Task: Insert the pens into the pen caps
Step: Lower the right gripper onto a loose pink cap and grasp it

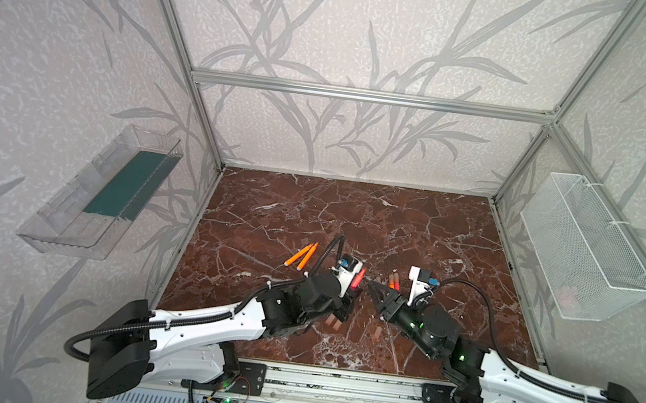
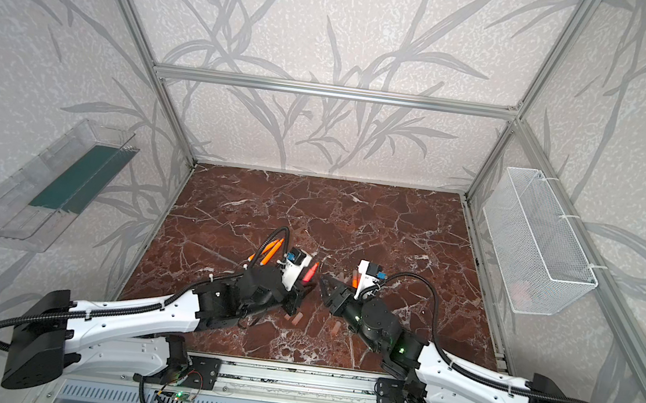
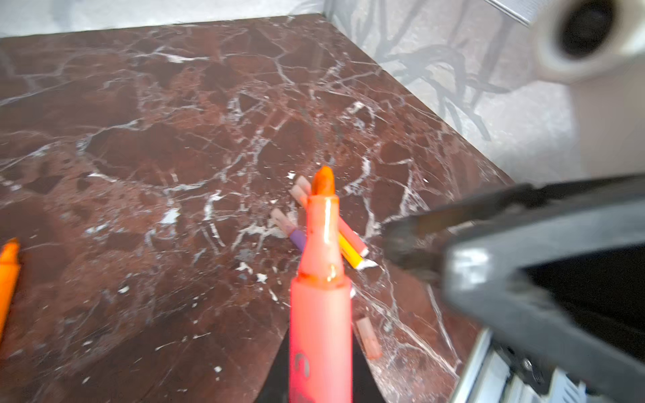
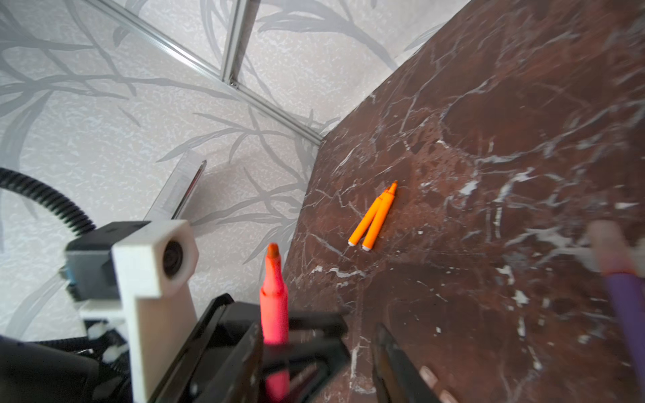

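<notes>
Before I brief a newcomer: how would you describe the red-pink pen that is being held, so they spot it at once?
Find the brown marble table, then the left fingers near its middle. The red-pink pen sticks up out of them, bare tip uppermost. Unlike the two orange pens lying flat farther left, it is gripped and pointing up.

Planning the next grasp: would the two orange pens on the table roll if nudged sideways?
Probably: the orange pens have round, smooth barrels and lie loose on the polished table, so a sideways nudge likely rolls one. Slim and plastic-looking, they are likely light and stiff.
</notes>
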Robot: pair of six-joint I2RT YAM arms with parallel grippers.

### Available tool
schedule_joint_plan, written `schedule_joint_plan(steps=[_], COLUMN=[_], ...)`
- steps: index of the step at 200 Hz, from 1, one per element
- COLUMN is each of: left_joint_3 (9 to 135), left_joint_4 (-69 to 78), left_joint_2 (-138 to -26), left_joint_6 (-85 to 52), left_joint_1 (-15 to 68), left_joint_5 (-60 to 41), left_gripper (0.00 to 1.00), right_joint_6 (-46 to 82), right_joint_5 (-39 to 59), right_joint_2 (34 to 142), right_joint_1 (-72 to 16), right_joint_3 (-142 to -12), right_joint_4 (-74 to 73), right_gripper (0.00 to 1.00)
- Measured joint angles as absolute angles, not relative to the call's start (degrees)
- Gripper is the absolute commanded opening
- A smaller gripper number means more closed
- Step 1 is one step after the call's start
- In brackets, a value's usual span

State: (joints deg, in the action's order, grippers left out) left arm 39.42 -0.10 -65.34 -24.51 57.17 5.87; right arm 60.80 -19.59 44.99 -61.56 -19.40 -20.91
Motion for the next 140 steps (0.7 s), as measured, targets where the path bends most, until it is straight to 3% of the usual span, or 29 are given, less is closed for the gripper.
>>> schedule_joint_plan(steps=[25, 56, 96, 140], left_joint_3=[49.2, 57.5, 43.0, 38.2], left_joint_4=[-12.1, -15.4, -3.0, -0.4], left_joint_2=[-65.2, -61.9, -56.2, -62.4], left_joint_6=[-28.5, -29.2, -20.6, -11.3], left_joint_1=[50.4, 49.8, 49.9, 49.9], left_joint_5=[7.2, 7.5, 12.3, 17.6], left_gripper=[0.0, 0.0, 0.0, 0.0], right_joint_6=[58.2, 55.7, 53.0, 51.5], right_joint_5=[-22.5, -23.0, -20.1, -17.4], right_joint_2=[37.7, 36.8, 50.5, 64.0], right_joint_1=[-61.6, -61.6, -61.6, -61.6], right_joint_3=[-21.2, -21.6, -25.8, -30.4], right_joint_4=[-6.9, 3.4, 11.7, 15.4], right_gripper=[0.54, 0.54, 0.48, 0.42])
